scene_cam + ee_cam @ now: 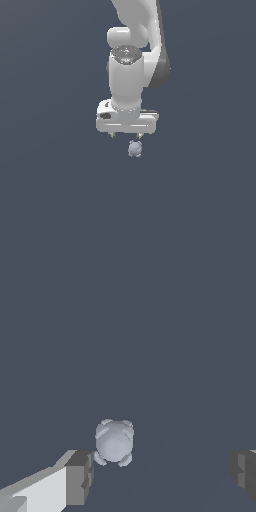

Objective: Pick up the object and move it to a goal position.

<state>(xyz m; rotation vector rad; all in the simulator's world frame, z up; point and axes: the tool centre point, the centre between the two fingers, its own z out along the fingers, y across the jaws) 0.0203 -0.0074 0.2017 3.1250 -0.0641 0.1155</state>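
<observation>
The biggest thing here is the dark grey-blue ground (50, 200). It is flat and plain and fills everything around the ball.

Next comes my white arm (131, 75). In the exterior view it reaches down from up high and stops right above the ball. It has a round joint with a grey cap on it, and a wide white block at the low end.

Under that block is my end effector (126, 135). Its two short fingers (139, 135) point down at the ground. They are spread wide open, much wider than the ball, and they hold nothing. In the wrist view one grey finger pad (80, 477) is just beside the ball, and the other pad sits far off on the other side of it, well apart from it.

The smallest thing is the ball (135, 148). It is pale grey-blue and round, with little bumps all over it. In the exterior view it is just under my end effector, closer to the finger on the exterior view's right. I cannot tell if that finger touches it. In the wrist view the ball (114, 442) is not in the middle of the gap.
</observation>
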